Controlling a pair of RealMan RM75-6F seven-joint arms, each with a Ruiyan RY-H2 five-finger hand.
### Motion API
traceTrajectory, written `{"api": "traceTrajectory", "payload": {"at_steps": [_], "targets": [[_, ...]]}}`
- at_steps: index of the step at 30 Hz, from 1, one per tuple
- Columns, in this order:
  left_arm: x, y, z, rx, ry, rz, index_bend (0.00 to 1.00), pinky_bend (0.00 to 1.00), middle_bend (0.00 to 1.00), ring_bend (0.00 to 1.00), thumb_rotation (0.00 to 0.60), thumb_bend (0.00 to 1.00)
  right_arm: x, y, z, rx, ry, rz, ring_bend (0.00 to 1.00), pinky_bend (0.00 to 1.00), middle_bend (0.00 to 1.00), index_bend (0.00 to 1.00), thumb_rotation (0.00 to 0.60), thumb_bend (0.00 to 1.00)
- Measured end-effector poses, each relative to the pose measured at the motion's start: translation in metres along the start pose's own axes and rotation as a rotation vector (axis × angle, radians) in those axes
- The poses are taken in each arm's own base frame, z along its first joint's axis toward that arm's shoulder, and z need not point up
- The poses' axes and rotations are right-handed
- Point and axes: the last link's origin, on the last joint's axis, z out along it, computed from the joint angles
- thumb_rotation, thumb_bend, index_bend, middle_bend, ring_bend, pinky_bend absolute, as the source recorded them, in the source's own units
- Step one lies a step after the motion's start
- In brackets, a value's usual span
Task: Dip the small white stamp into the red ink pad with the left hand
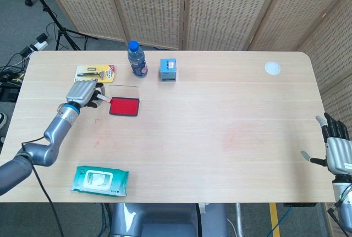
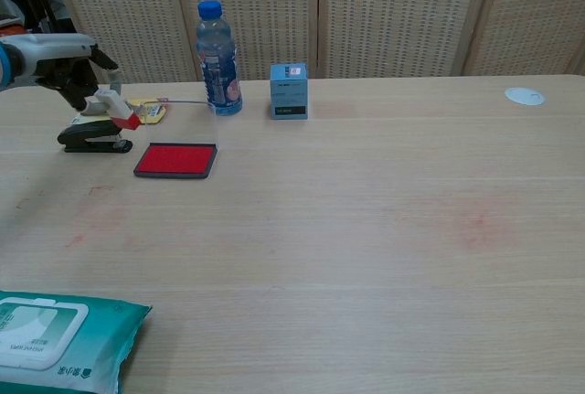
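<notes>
Left hand (image 2: 57,63) holds small white stamp (image 2: 117,109) above table (image 2: 366,229).

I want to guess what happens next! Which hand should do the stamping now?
Probably the left hand. It already holds the small white stamp, its tip red, raised beside the red ink pad. The right hand is empty, off the table's right edge.

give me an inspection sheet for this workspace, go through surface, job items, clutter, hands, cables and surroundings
Surface: light wooden table, faint reddish smudges.
Job's things: small white stamp with red-inked face, lifted clear of the flat red ink pad.
Clutter: black stapler, blue-capped plastic bottle, small blue box, yellow carded tool pack, green wet-wipes pack, white disc.
Hands: left hand holds the stamp; right hand open, off the table's edge.
Cables: on the floor.
Surroundings: woven folding screens.
</notes>
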Motion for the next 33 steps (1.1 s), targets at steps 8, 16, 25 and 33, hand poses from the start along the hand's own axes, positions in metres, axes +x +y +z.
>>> {"api": "traceTrajectory", "payload": {"at_steps": [8, 16, 25, 33], "targets": [[-0.008, -0.044, -0.046, 0.04, -0.129, 0.048, 0.63, 0.96, 1.0, 1.0, 0.6, 0.42, -0.001, -0.003, -0.001, 0.01, -0.004, -0.003, 0.0, 0.0, 0.0, 0.0, 0.6, 0.05], [-0.025, -0.063, -0.064, 0.06, -0.182, 0.051, 0.63, 0.96, 1.0, 1.0, 0.6, 0.42, -0.003, -0.007, -0.001, 0.022, -0.008, -0.007, 0.0, 0.0, 0.0, 0.0, 0.6, 0.05], [-0.041, -0.066, -0.064, 0.058, -0.219, 0.067, 0.63, 0.96, 1.0, 1.0, 0.6, 0.42, -0.003, -0.006, 0.0, 0.017, -0.014, -0.008, 0.0, 0.0, 0.0, 0.0, 0.6, 0.05], [-0.051, -0.072, -0.065, 0.074, -0.23, 0.066, 0.63, 0.96, 1.0, 1.0, 0.6, 0.42, -0.003, -0.004, -0.001, 0.013, -0.015, -0.005, 0.0, 0.0, 0.0, 0.0, 0.6, 0.05]]}}
